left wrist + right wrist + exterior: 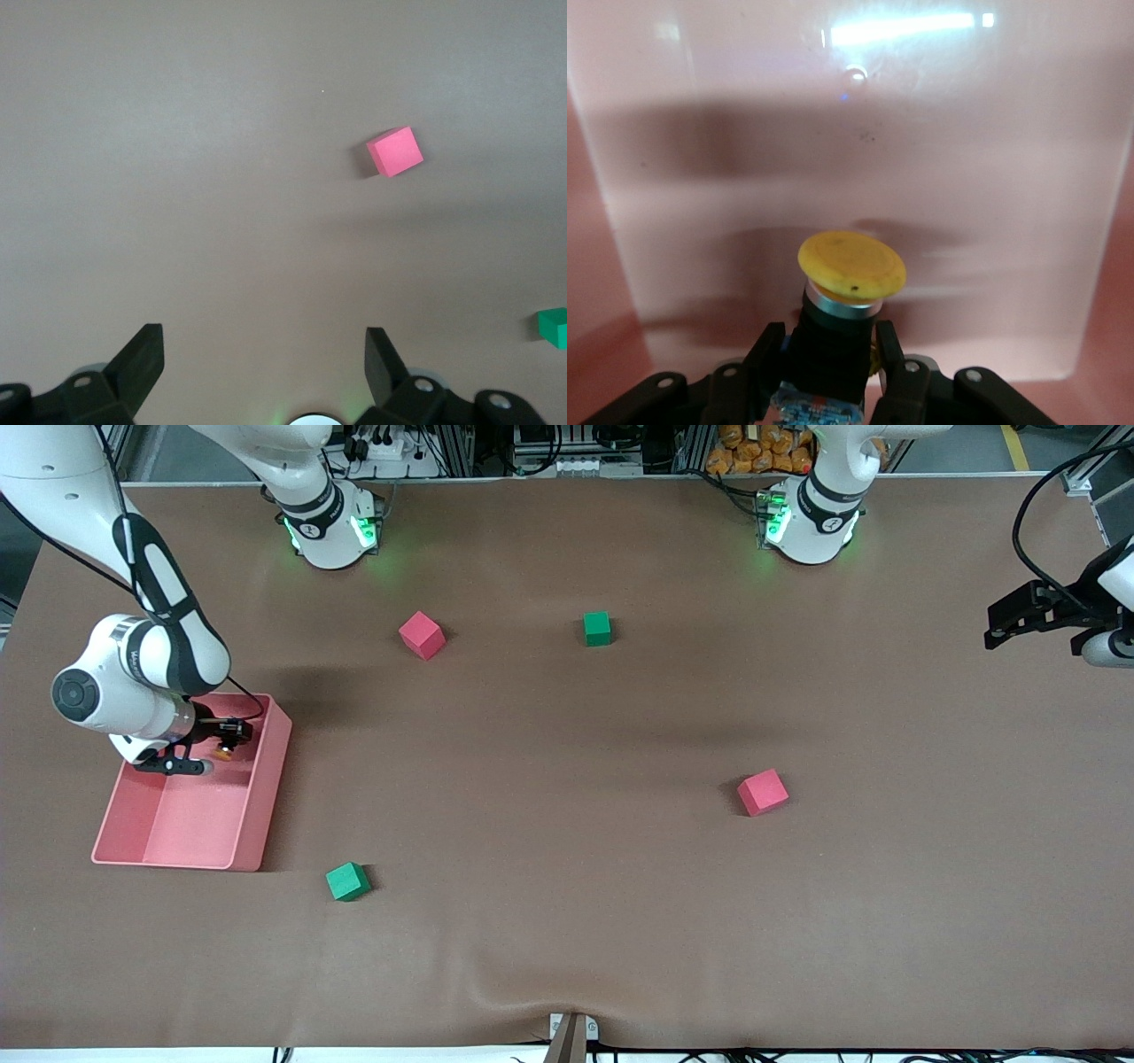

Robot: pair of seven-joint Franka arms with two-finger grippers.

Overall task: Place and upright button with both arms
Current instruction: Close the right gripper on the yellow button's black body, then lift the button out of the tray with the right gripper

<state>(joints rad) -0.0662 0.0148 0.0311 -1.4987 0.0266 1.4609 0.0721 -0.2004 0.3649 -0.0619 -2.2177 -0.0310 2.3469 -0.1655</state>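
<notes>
My right gripper [226,742] is over the pink bin [266,797], at the bin's end farther from the front camera. It is shut on the button [223,753]. In the right wrist view the fingers [766,350] clamp the button's black body, and its round orange-yellow cap [851,264] points sideways and up; the gripper [827,336] holds it clear of the floor. My left gripper [1019,615] waits open and empty above the table at the left arm's end; its view [264,343] shows bare table between the fingers.
A red cube [422,635] and a green cube [598,628] lie near the arm bases. Another red cube [763,792] lies mid-table toward the left arm's end, also in the left wrist view [395,151]. A green cube [347,881] lies beside the bin's nearer corner.
</notes>
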